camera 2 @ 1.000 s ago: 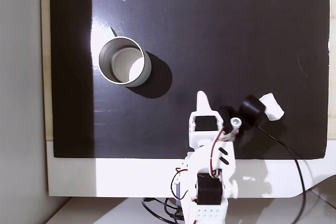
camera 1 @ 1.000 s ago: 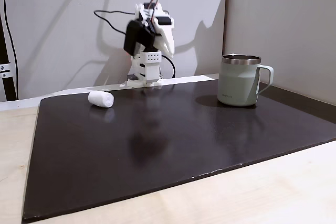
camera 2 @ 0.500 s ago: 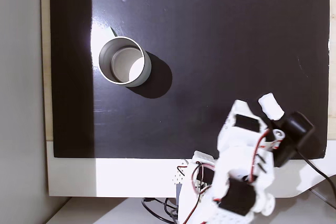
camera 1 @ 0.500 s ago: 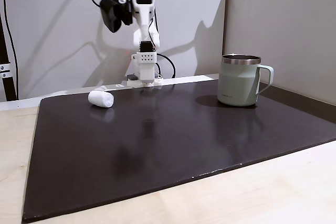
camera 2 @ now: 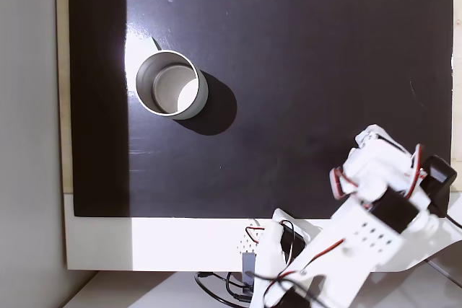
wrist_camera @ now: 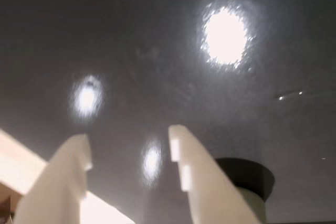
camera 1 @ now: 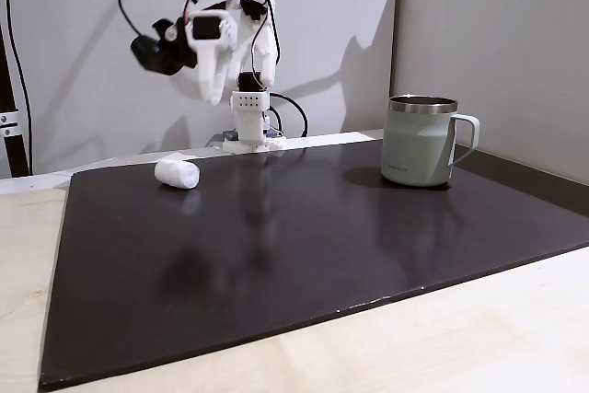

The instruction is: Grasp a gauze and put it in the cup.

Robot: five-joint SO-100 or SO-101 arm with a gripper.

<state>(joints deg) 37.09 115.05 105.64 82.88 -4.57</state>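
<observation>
I read gripper (wrist_camera: 128, 142) spread, empty | gauze (camera 1: 177, 173) below on mat, beyond fingertips in wrist view | cup (camera 1: 421, 140) well apart.

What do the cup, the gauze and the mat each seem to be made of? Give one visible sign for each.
Cup: likely painted metal, matte sage body with a bare steel rim.
Gauze: soft white fabric, judging by its rounded, dull roll shape.
Mat: smooth dark sheet, possibly plastic or rubber; it reflects lamps.

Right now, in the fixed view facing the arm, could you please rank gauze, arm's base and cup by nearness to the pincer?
1. Gauze, just below the pincer, left side.
2. Arm's base, behind it, at the back.
3. Cup, far right.
</observation>
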